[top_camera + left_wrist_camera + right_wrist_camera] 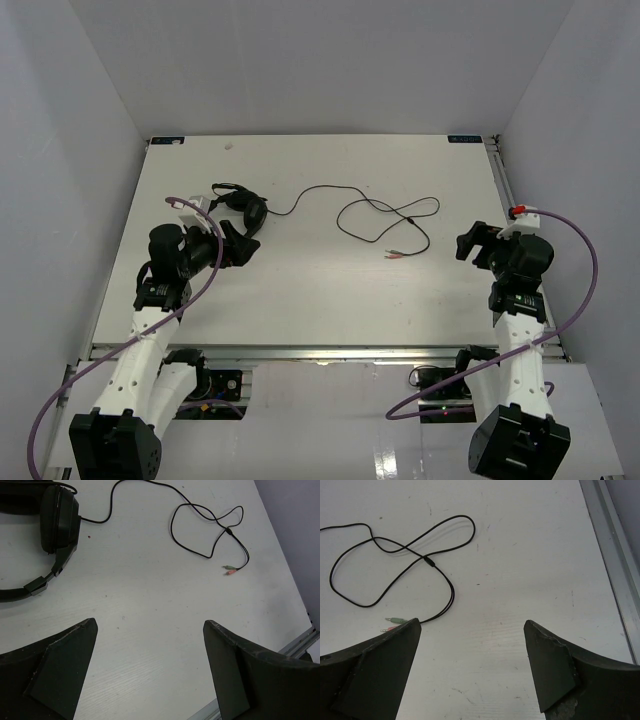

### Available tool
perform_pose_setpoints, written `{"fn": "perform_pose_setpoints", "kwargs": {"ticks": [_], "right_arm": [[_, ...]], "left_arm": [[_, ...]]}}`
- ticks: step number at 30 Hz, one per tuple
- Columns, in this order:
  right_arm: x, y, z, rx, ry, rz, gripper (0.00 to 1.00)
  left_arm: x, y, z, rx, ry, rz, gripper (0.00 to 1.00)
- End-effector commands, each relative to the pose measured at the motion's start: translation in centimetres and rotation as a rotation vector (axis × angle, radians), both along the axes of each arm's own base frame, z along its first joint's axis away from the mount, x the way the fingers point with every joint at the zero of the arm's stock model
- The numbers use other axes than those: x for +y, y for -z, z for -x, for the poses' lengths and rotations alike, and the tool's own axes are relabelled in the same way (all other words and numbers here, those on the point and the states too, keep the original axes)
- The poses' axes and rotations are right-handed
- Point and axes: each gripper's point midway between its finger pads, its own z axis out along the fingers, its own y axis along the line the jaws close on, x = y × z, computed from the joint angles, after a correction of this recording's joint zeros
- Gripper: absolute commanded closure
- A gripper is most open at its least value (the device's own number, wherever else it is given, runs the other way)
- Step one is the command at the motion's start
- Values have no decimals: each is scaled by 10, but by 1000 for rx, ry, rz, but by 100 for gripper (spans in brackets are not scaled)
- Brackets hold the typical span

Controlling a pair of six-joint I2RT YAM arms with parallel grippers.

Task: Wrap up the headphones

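Note:
The black headphones (243,210) lie at the left of the white table, an earcup (59,517) and the thin headband (37,584) showing in the left wrist view. Their thin black cable (375,212) runs right in loose loops and ends in red and green plugs (396,254), which also show in the left wrist view (230,569) and the right wrist view (395,623). My left gripper (240,243) is open and empty just in front of the headphones. My right gripper (472,243) is open and empty, to the right of the plugs.
A metal rail (505,190) runs along the table's right edge, also seen in the right wrist view (615,555). Grey walls enclose the table at back and sides. Purple robot cables (585,270) hang off both arms.

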Motion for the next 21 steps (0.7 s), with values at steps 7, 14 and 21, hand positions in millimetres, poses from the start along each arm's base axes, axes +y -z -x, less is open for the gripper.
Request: {"fn": "perform_pose_setpoints", "kwargs": {"ticks": [7, 14, 21], "right_arm": [[70, -9, 31, -144, -655, 288, 10], [74, -4, 35, -112, -703, 275, 10], [76, -14, 37, -150, -694, 288, 10]], "left_arm": [[-1, 3, -1, 15, 1, 15, 2], [25, 38, -22, 291, -258, 128, 2], [97, 64, -52, 480, -697, 109, 3]]}}
